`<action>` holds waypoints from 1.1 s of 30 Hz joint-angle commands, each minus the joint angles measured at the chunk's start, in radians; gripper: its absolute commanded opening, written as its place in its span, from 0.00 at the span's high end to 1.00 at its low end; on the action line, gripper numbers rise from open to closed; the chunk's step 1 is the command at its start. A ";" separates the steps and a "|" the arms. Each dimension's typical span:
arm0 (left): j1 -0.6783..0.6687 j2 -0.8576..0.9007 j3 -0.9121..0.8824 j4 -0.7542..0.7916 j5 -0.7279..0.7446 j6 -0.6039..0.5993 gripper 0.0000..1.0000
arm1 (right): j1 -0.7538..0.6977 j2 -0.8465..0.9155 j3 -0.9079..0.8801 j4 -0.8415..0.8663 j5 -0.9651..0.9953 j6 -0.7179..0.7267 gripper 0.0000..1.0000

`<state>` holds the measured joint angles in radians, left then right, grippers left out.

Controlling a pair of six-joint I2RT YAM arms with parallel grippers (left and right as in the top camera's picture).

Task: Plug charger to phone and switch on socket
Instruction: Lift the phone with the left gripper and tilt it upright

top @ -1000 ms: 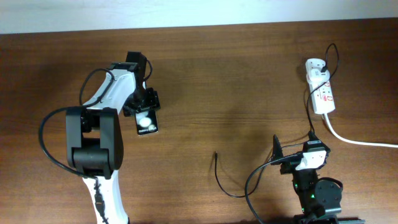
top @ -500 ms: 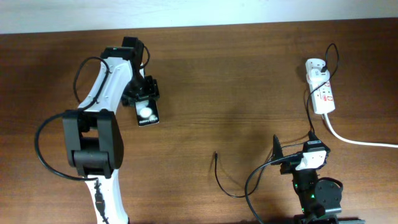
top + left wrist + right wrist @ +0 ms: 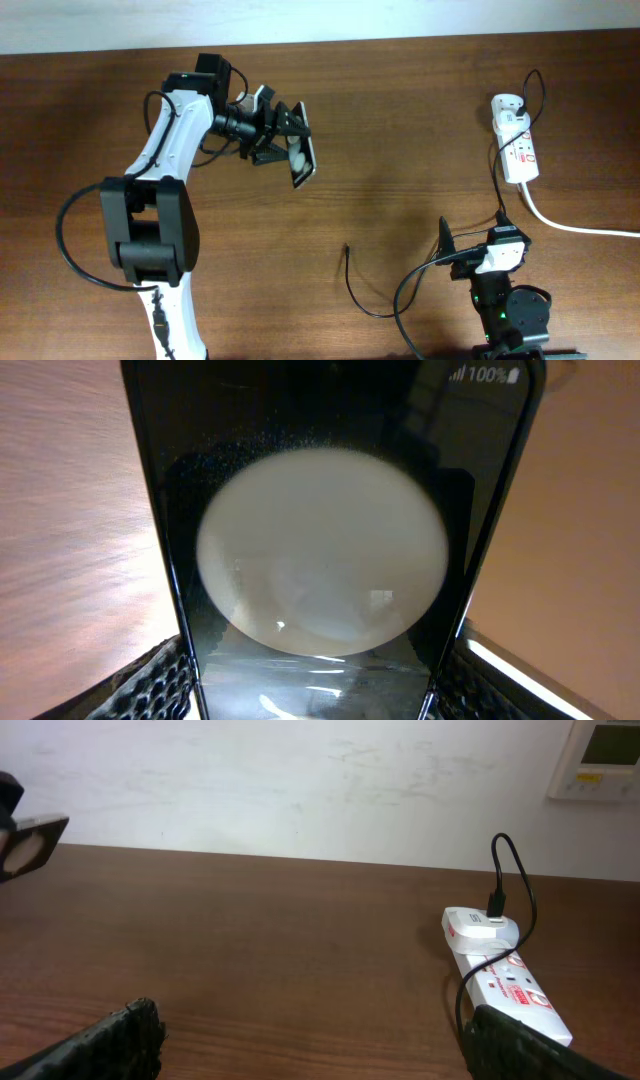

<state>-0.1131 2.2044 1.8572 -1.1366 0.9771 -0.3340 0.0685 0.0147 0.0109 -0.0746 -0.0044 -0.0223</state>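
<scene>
The black phone (image 3: 301, 160) is off the table, tilted on edge, with my left gripper (image 3: 283, 135) shut on it. In the left wrist view the phone (image 3: 320, 510) fills the frame between the two pads (image 3: 150, 682), its screen showing one big white round reflection. The white socket (image 3: 520, 150) lies at the far right. The charger's white adapter (image 3: 507, 105) is plugged into its far end. The thin black cable (image 3: 497, 185) runs down past my right gripper (image 3: 480, 258) and loops to a free tip (image 3: 346, 248). My right gripper (image 3: 320, 1055) is open and holds nothing, with the socket (image 3: 512, 988) ahead on its right.
A thick white cord (image 3: 580, 228) leaves the socket toward the right edge. The table's far edge meets a white wall (image 3: 300, 780), which carries a small control panel (image 3: 600, 755). The cable loop (image 3: 375, 308) lies on the wood in front of the right arm.
My left gripper has lifted the phone from the table and swung it to the right, turning it onto its edge. The right arm, cable and socket have not moved.
</scene>
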 commanded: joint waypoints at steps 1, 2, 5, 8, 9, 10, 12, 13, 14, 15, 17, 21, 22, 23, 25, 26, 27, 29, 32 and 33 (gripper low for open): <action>-0.001 0.006 0.028 0.002 0.221 -0.135 1.00 | 0.010 -0.007 -0.005 -0.005 -0.006 0.004 0.01; 0.000 0.006 0.028 0.002 0.252 -0.183 1.00 | 0.010 -0.007 -0.005 -0.005 -0.006 0.004 0.01; 0.001 0.006 0.028 0.002 0.357 -0.270 1.00 | 0.010 -0.007 -0.005 -0.005 -0.006 0.004 0.01; 0.003 0.006 0.028 -0.002 0.444 -0.388 1.00 | 0.010 -0.007 -0.005 -0.005 -0.006 0.004 0.01; 0.003 0.006 0.028 -0.002 0.482 -0.415 1.00 | 0.010 -0.007 -0.005 -0.005 -0.006 0.004 0.02; 0.003 0.006 0.028 -0.002 0.511 -0.428 1.00 | 0.010 -0.007 -0.005 -0.005 -0.006 0.004 0.01; 0.003 0.006 0.028 -0.002 0.544 -0.478 1.00 | 0.010 -0.007 -0.005 -0.005 -0.006 0.004 0.01; 0.003 0.006 0.028 -0.002 0.547 -0.519 1.00 | 0.010 -0.007 -0.005 -0.005 -0.006 0.004 0.01; 0.003 0.006 0.028 -0.002 0.549 -0.519 1.00 | 0.010 -0.007 -0.005 -0.005 -0.006 0.004 0.01; 0.003 0.006 0.028 -0.002 0.559 -0.519 1.00 | 0.010 -0.007 -0.005 -0.005 -0.006 0.004 0.01; 0.003 0.006 0.028 -0.002 0.597 -0.523 1.00 | 0.010 -0.007 -0.005 -0.005 -0.006 0.004 0.01; 0.003 0.006 0.028 -0.002 0.597 -0.556 1.00 | 0.010 -0.007 -0.005 -0.005 -0.006 0.004 0.01; 0.003 0.006 0.028 -0.002 0.597 -0.556 1.00 | 0.010 -0.007 -0.005 -0.005 -0.006 0.004 0.01; 0.002 0.006 0.028 -0.002 0.597 -0.556 1.00 | 0.010 -0.007 -0.005 -0.005 -0.006 0.004 0.01; 0.002 0.006 0.028 -0.002 0.594 -0.556 1.00 | 0.010 -0.007 -0.005 -0.005 -0.006 0.004 0.01; 0.002 0.006 0.028 -0.002 0.594 -0.556 1.00 | 0.010 -0.007 -0.005 -0.005 -0.006 0.004 0.01; 0.002 0.006 0.028 -0.002 0.594 -0.556 1.00 | 0.010 -0.007 -0.005 -0.005 -0.006 0.004 0.01; 0.002 0.006 0.028 -0.002 0.594 -0.556 1.00 | 0.010 -0.007 -0.005 -0.005 -0.006 0.004 0.01; 0.003 0.006 0.028 -0.002 0.595 -0.556 1.00 | 0.010 -0.007 -0.005 -0.005 -0.006 0.004 0.01; 0.003 0.006 0.028 -0.002 0.594 -0.556 1.00 | 0.010 -0.007 -0.005 -0.005 -0.006 0.004 0.01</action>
<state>-0.1131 2.2044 1.8572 -1.1370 1.5150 -0.8829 0.0685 0.0147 0.0109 -0.0746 -0.0044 -0.0231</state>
